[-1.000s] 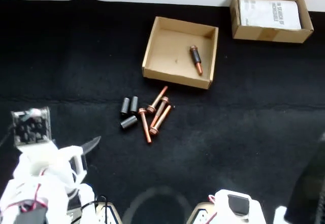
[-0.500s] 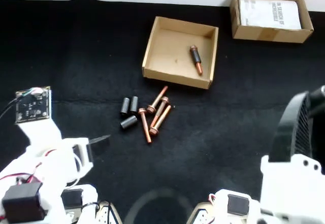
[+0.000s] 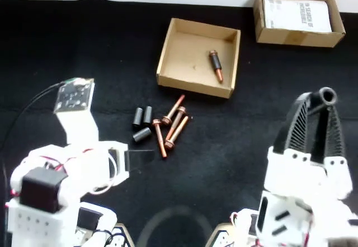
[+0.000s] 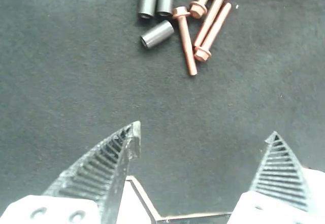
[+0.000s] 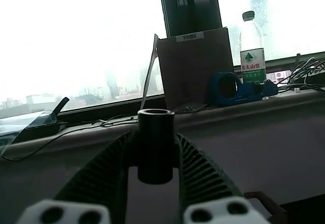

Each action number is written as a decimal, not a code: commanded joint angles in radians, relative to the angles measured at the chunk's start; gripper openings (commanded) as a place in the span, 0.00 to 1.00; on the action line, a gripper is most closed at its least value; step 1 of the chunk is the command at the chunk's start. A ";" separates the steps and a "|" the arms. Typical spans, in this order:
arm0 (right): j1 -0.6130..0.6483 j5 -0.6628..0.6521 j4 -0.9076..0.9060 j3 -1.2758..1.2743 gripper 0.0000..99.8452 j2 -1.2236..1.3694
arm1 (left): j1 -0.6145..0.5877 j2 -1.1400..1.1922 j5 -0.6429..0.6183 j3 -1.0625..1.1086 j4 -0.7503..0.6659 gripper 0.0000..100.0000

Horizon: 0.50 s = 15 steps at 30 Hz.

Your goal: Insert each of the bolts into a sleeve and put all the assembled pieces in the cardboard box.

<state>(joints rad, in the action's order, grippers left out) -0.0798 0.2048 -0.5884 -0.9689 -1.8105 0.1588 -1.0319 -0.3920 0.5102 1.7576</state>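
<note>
Step in hand: bolt pickup. Right end effector [image 3: 323, 101] pinches a sleeve [image 5: 156, 149], held high. Left end effector [image 4: 203, 133] is spread above the bench [image 3: 240, 146], near the bolts [image 4: 186, 41]. Next move probably requires lowering over one bolt and closing.

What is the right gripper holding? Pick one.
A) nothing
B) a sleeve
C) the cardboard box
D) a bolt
B: the right gripper is shut on a dark sleeve, which stands upright in it with its open end up.
</note>
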 commanded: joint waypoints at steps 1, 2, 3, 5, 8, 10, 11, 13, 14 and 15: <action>0.002 -0.017 0.033 -0.056 0.01 -0.019 | 0.018 0.111 -0.009 -0.074 0.003 0.37; 0.002 -0.017 0.035 -0.061 0.01 -0.021 | 0.016 0.147 -0.009 -0.087 0.003 0.37; 0.004 -0.015 0.035 -0.073 0.01 -0.021 | 0.016 0.183 -0.009 -0.099 0.003 0.37; 0.004 -0.015 0.062 -0.124 0.01 -0.022 | 0.016 0.257 -0.023 -0.122 0.003 0.37; -0.001 -0.018 0.143 -0.225 0.01 -0.024 | 0.016 0.375 -0.037 -0.154 0.003 0.37; -0.001 -0.020 0.202 -0.286 0.01 -0.024 | 0.016 0.456 -0.037 -0.185 0.003 0.37; -0.001 -0.020 0.228 -0.311 0.01 -0.024 | 0.015 0.495 -0.037 -0.199 0.003 0.37; -0.001 -0.020 0.283 -0.369 0.01 -0.024 | 0.013 0.568 -0.046 -0.228 0.003 0.37; -0.001 -0.020 0.309 -0.398 0.01 -0.024 | 0.013 0.605 -0.064 -0.242 0.003 0.37; -0.001 -0.020 0.332 -0.423 0.01 -0.024 | 0.013 0.641 -0.077 -0.257 0.003 0.37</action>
<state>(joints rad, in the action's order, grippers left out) -0.0813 0.1972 -0.3291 -1.3418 -1.8213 0.1649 -0.4703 -0.4396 0.3168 1.7530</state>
